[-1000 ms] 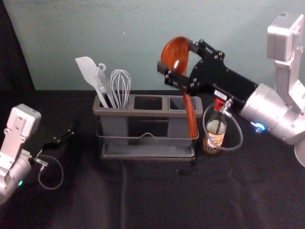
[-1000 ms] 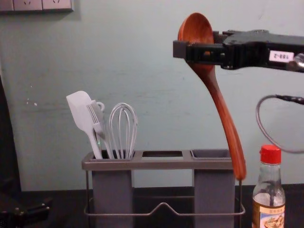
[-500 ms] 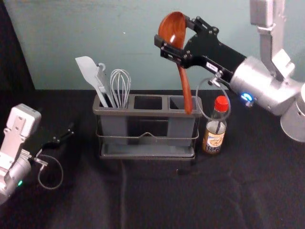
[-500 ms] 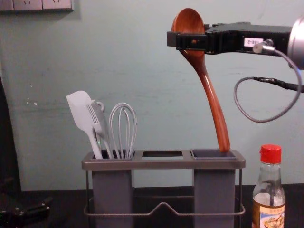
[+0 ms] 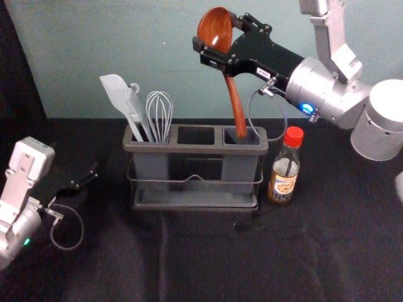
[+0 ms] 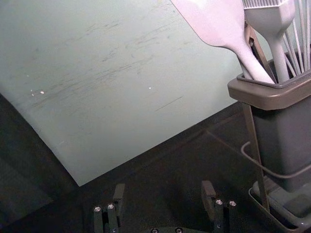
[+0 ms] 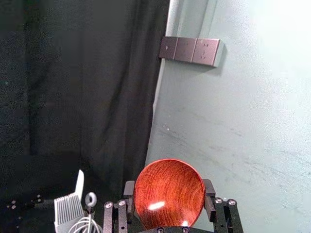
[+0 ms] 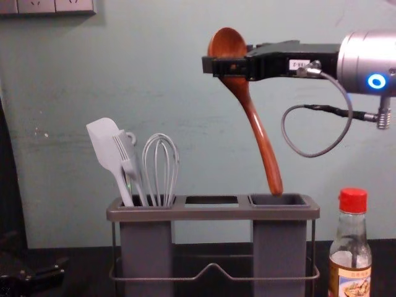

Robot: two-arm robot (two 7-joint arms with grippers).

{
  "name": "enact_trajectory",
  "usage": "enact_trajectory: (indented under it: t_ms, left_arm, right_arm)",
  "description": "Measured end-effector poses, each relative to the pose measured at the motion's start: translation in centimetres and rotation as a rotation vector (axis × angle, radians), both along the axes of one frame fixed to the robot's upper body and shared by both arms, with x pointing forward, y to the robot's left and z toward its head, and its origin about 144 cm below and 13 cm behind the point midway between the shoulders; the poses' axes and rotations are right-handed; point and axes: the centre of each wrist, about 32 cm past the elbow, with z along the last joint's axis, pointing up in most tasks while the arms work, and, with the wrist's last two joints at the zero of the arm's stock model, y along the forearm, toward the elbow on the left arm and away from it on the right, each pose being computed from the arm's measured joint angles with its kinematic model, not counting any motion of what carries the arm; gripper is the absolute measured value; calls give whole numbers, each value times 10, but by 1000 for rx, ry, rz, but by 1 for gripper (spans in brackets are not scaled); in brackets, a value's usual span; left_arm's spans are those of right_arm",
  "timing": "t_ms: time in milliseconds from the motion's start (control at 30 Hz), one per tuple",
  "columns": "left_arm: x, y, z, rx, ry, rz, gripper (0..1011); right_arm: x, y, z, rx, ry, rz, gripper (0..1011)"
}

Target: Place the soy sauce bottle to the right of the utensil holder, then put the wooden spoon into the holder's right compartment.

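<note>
High over the holder's right side, my right gripper [image 5: 214, 51] is shut on the bowl of the wooden spoon [image 5: 235, 104]; the right wrist view shows the spoon's bowl [image 7: 169, 194] between the fingertips of the right gripper [image 7: 169, 196]. The spoon's handle slants downward, its tip at the opening of the right compartment [image 8: 278, 200] of the utensil holder [image 5: 195, 150]. The soy sauce bottle [image 5: 285, 167] stands upright just right of the holder. My left gripper [image 5: 94, 171] is parked at the left, open and empty in the left wrist view [image 6: 163, 194].
A white spatula [image 8: 108, 148], a brush [image 8: 129, 161] and a whisk [image 8: 161, 167] stand in the holder's left compartment. Behind is a pale wall [image 8: 204, 124] with sockets [image 8: 55, 6] at upper left. Black cloth [image 5: 208, 258] covers the table.
The right gripper has moved left with the spoon, first rising clear of the holder's front rim. The handle's tip shifted from the holder's right front edge to the right compartment's opening.
</note>
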Motion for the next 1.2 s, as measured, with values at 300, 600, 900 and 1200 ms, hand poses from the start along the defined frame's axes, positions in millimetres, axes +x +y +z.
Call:
enact_trajectory:
  t_ms: [300,600,900,1200]
  left_arm:
    - [0,0,0,0,0,0,1012]
    - [0,0,0,0,0,0,1011]
    - [0,0,0,0,0,0,1012]
    - [0,0,0,0,0,0,1011]
  right_arm:
    - [9,3,-10,-15,24,9,838]
    - [10,1,-13,-39,39,3,838]
    - [-7,-13,-13,-99,95,0,838]
    - [-24,-34,-15,-77,102,-25,838]
